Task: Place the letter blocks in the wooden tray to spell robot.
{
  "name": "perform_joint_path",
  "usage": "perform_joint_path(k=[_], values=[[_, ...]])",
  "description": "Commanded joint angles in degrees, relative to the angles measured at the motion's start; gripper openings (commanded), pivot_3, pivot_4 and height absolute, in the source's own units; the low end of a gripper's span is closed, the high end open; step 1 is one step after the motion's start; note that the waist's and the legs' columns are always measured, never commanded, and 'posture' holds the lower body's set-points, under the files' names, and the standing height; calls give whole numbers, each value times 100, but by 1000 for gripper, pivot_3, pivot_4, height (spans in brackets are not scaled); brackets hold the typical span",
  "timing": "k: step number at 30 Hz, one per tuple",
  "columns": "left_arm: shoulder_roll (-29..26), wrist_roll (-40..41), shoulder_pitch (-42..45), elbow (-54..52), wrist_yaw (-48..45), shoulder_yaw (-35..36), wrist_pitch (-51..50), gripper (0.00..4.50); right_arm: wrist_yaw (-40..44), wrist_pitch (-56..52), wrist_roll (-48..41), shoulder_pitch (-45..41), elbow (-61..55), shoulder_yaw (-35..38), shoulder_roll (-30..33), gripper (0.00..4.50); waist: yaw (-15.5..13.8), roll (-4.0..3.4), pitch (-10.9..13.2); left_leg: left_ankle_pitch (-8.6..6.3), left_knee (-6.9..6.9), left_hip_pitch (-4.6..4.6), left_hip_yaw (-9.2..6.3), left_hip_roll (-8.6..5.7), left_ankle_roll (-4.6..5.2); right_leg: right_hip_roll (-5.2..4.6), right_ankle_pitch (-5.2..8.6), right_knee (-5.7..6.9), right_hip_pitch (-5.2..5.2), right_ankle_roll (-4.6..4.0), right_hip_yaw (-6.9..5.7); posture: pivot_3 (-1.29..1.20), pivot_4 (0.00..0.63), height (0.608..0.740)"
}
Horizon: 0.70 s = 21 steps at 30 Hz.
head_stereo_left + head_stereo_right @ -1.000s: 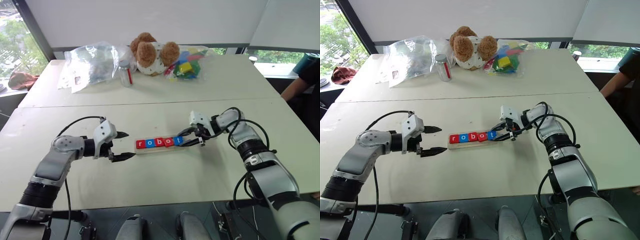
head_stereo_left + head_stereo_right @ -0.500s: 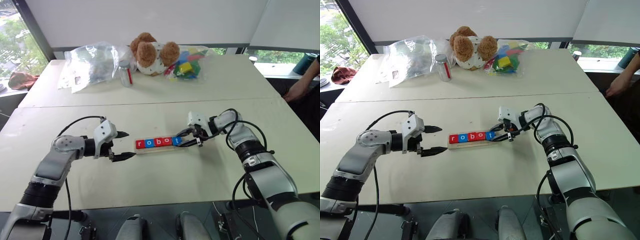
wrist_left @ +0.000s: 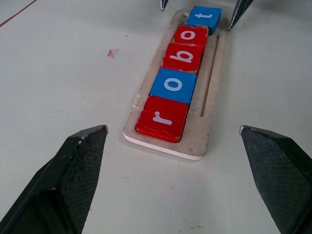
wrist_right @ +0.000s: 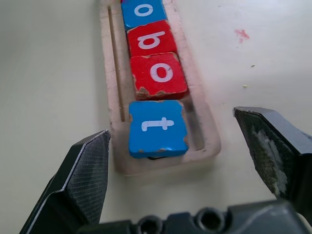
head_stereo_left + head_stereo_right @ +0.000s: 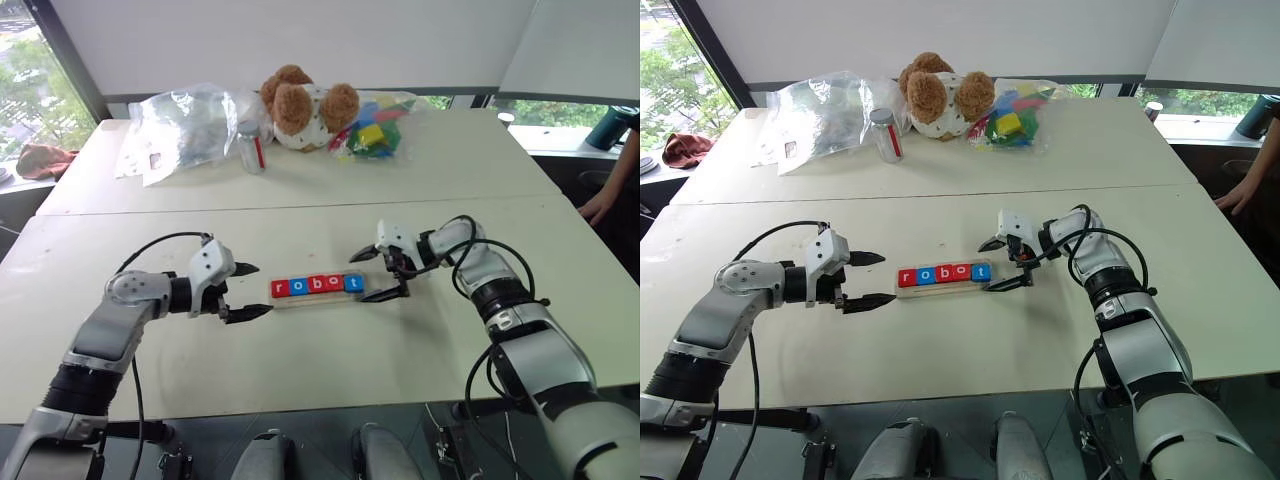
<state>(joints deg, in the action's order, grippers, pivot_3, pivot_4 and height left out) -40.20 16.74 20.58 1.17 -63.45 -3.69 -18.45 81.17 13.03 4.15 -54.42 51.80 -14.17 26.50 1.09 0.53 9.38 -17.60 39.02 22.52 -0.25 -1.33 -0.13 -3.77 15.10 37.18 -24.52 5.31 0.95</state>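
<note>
Here, at centre-left of the frame, the left gripper (image 5: 246, 291) is hovering with its fingers spread wide and grasping nothing. At centre, the wooden tray (image 5: 318, 297) is carrying the letter blocks (image 5: 317, 285), which are spelling robot. Just right, the right gripper (image 5: 372, 275) is standing released, its fingers flanking the tray's end.

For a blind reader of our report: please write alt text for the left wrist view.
Five letter blocks lie in a row in the wooden tray on a pale table, spelling r, o, b, o, t: red, blue, red, red, blue. The left gripper is open, its black fingers on either side of the tray's near end.
</note>
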Motion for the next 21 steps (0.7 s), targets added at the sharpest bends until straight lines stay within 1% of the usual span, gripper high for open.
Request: perform_joint_path(k=[1,6,11,17,21], values=[[23,-2,103,-48,14,17,53,4500,-138,116,-20,-287,131,127,85,4410,0,0,0,0,0,0,0,0,0,0,0,0,0,0,0,0,150,740],[45,-19,136,-21,5,6,64,4500,-293,226,26,-494,448,102,44,4410,4,0,0,0,0,0,0,0,0,0,0,0,0,0,0,0,150,740],[47,-17,125,-34,13,14,60,4500,-339,374,74,-501,601,47,3,4410,2,0,0,0,-1,0,0,0,0,0,0,0,0,0,0,0,150,740],[35,-13,88,-57,29,38,46,4500,-163,79,-254,-535,320,267,-64,4410,6,0,0,1,0,0,0,0,-1,0,0,0,0,0,0,0,150,740],[35,-19,83,-35,26,37,62,4500,-65,-28,-291,-361,-55,194,-115,4410,2,0,0,0,-1,0,-1,0,-1,0,0,0,0,0,-1,0,150,740]])
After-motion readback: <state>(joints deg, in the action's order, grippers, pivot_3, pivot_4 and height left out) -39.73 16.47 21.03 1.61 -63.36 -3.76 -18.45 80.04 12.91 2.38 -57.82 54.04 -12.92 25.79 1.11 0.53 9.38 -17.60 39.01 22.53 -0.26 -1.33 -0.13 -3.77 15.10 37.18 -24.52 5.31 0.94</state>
